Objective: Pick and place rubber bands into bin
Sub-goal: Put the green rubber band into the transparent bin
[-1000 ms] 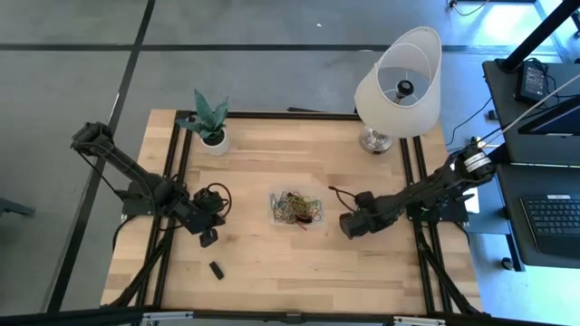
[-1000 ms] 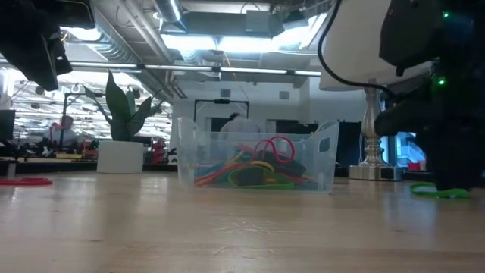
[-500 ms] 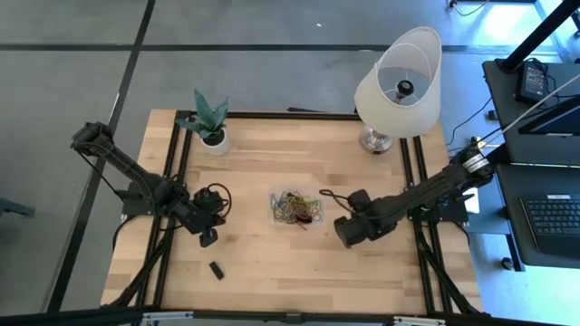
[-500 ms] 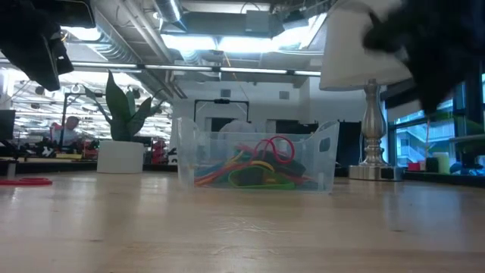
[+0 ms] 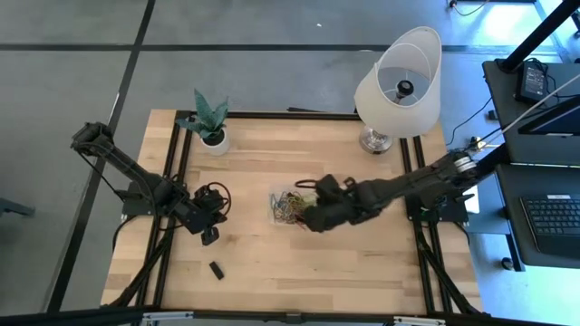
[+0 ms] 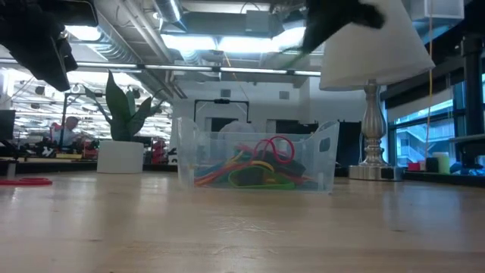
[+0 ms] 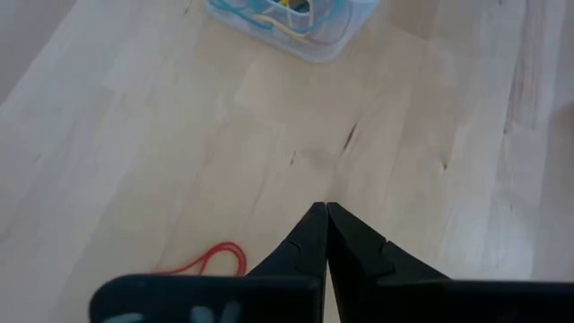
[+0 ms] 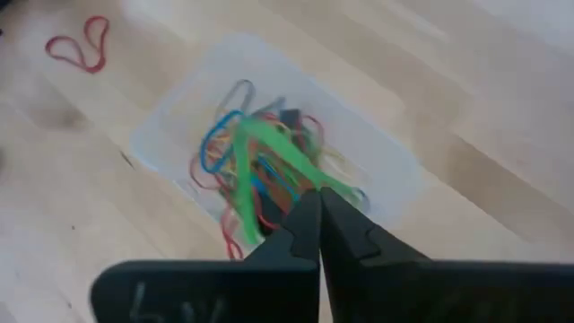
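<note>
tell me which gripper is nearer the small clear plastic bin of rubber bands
Right. The right gripper hangs at the clear plastic bin's right edge, shut on a green rubber band. The left gripper is shut well off to the bin's left.

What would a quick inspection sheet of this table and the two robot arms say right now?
Surface: pale wooden table.
Job's things: clear bin holds many rubber bands; one red band lies loose on the wood.
Clutter: potted plant, lamp, small black object.
Grippers: right gripper over the bin, jaws shut on a green band; left gripper jaws shut, empty, above the wood.
Cables: the arms' black cables seen over the tabletop.
Surroundings: desk with keyboard.
</note>
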